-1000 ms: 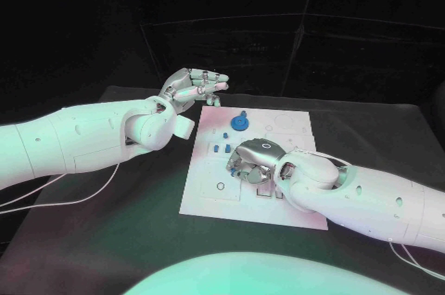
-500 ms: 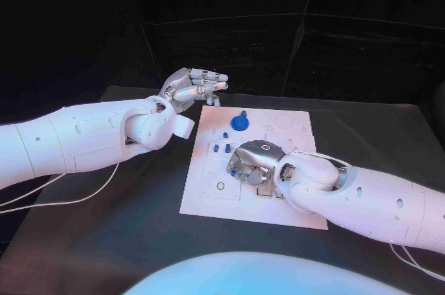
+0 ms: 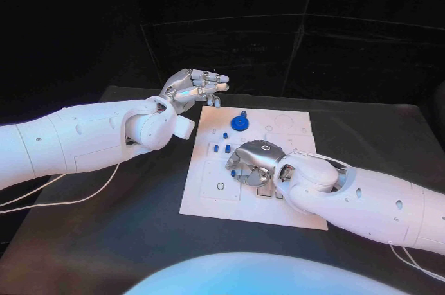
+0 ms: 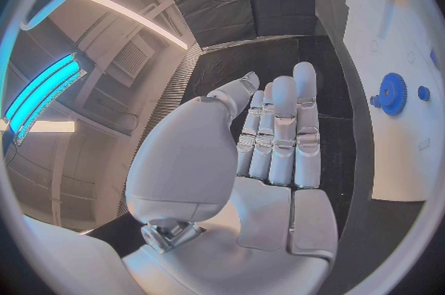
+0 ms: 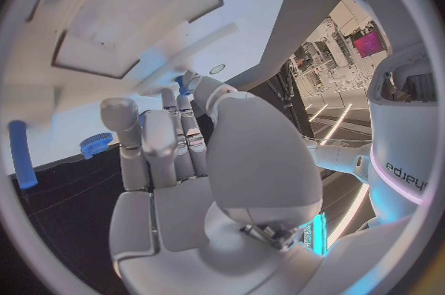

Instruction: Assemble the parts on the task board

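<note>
On the far left my left hand [image 3: 193,87] is raised just off the board's far-left corner, palm sideways, fingers straight and side by side, nothing in it, so I call it released and waiting. Moving right, the white task board [image 3: 209,202] lies in the middle of the black table [image 3: 111,237], and at its far end the blue gear [image 3: 240,122] sits flat with a short stub at its far edge. A little nearer, a cluster of small blue pegs [image 3: 222,145] stands by the board's left half, apart from the gear. Right of those, my right hand [image 3: 252,163] is over the middle of the board, fingers curled toward the surface; from its wrist camera I catch a sliver of blue part [image 5: 181,84] at the fingertips [image 5: 190,80], but I cannot tell whether it is pinched or only touched. My read: I have just seated one small part in a slot near the board's centre, with the gear and pegs not yet dealt with. The next move calls for a clean lift so nothing nearby gets knocked.
</note>
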Controlling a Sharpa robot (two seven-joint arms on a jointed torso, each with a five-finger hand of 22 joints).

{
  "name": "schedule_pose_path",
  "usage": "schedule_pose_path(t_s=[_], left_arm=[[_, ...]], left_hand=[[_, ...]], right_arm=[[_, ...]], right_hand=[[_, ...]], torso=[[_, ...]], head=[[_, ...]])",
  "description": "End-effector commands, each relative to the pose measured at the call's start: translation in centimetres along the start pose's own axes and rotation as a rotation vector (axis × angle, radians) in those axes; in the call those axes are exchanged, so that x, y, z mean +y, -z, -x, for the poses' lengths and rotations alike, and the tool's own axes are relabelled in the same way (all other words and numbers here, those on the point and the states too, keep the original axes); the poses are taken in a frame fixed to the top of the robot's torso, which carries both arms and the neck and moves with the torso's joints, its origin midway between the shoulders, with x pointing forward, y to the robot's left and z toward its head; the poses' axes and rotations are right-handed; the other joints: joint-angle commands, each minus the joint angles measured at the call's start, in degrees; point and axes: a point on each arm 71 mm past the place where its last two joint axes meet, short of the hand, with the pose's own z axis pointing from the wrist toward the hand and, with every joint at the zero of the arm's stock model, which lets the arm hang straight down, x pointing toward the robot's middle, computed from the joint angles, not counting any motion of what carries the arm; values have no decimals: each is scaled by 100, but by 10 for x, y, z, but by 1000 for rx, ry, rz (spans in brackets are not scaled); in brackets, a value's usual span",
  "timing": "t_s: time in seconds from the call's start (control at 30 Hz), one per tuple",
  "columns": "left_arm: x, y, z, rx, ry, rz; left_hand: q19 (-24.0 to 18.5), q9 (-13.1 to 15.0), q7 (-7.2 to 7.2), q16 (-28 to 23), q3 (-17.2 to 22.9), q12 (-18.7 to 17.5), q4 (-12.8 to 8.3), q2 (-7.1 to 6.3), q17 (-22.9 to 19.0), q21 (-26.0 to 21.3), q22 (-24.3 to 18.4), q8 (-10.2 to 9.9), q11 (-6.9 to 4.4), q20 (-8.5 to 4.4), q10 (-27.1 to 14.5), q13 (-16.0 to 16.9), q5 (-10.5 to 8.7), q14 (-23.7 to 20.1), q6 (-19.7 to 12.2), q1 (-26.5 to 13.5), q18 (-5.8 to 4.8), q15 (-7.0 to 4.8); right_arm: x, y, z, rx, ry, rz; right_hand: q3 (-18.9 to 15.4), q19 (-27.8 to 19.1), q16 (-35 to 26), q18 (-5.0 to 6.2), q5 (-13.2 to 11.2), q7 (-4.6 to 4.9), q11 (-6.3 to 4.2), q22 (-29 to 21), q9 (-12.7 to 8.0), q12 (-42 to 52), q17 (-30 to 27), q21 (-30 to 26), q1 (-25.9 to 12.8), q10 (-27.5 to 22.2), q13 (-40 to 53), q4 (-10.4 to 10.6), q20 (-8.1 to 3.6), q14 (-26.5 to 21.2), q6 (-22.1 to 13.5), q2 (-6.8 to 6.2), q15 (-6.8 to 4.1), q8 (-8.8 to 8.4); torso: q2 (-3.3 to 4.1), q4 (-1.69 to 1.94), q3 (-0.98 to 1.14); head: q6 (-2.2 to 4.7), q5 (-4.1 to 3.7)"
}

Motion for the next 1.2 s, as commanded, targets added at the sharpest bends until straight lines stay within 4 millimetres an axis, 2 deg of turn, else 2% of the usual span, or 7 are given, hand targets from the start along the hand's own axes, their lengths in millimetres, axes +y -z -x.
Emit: schedule_pose_path(t_s=[0.03,0.53,0.67,0.9,1.0,1.03,1.2], left_arm=[[-1,0,-1,14,10,2],[-1,0,3,8,8,5],[-1,1,3,7,8,6],[-1,1,3,8,9,8],[0,1,3,8,8,9],[0,1,3,8,8,10],[0,0,3,9,8,10]], left_hand=[[8,-8,10,33,-49,21,3,-3,-8,-28,-8,23,4,22,-58,1,26,-17,-25,-41,72,20],[8,-8,12,34,-53,23,6,-3,-11,-31,-11,23,7,24,-64,1,25,-19,-29,-47,71,22],[8,-8,12,34,-53,23,6,-3,-11,-31,-11,23,7,24,-64,1,25,-19,-29,-47,71,22],[7,-8,12,34,-55,27,6,-1,-14,-33,-13,24,7,25,-68,1,26,-21,-33,-46,71,24],[8,-6,9,36,-51,34,-1,7,-17,-36,-16,29,4,26,-68,2,28,-23,-31,-33,72,23],[8,-6,9,36,-51,35,-1,8,-17,-36,-16,30,4,26,-68,2,28,-23,-31,-33,72,23],[8,-6,8,37,-50,37,-4,10,-18,-37,-17,31,3,25,-69,3,28,-24,-31,-28,72,23]], right_arm=[[0,2,1,-14,6,-10],[-1,31,15,-134,-33,-16],[-14,46,32,-163,-44,-56],[-44,63,55,-175,-10,-134],[-58,70,61,-152,20,-186],[-62,72,61,-143,29,-201],[-74,79,62,-102,61,-252]], right_hand=[[-124,-65,-47,114,70,-7,8,-114,4,2,-68,-75,-79,-86,15,-8,12,-36,-87,-25,32,-2],[-560,-56,-83,125,175,-21,-3,-235,27,217,-167,-176,-124,-178,34,16,8,-29,-110,66,21,35],[-657,-12,-44,121,206,-59,-46,-216,24,359,-131,-171,-138,-36,42,51,-14,9,-97,96,-5,25],[-1030,132,-26,88,374,-120,-100,-67,9,417,-128,-88,-278,89,7,195,-57,39,-233,7,-51,-3],[-1471,84,-64,101,366,-135,-97,-171,9,314,-197,-155,-220,-139,7,299,-63,31,-363,6,-47,-2],[-1765,69,-73,104,368,-123,-117,-205,19,342,-224,-185,-67,-165,22,386,-55,35,-383,87,-34,12],[-2112,50,-78,113,348,-149,-100,-265,21,364,-253,-227,121,-254,13,562,-60,39,-392,110,-42,7]], torso=[[1,2,4],[-8,-11,7],[-10,-13,-4],[-5,-6,-7],[2,-6,-1],[3,-5,-1],[6,-3,-11]], head=[[7,-1],[41,-29],[88,-113],[170,-251],[205,-290],[207,-296],[206,-319]])
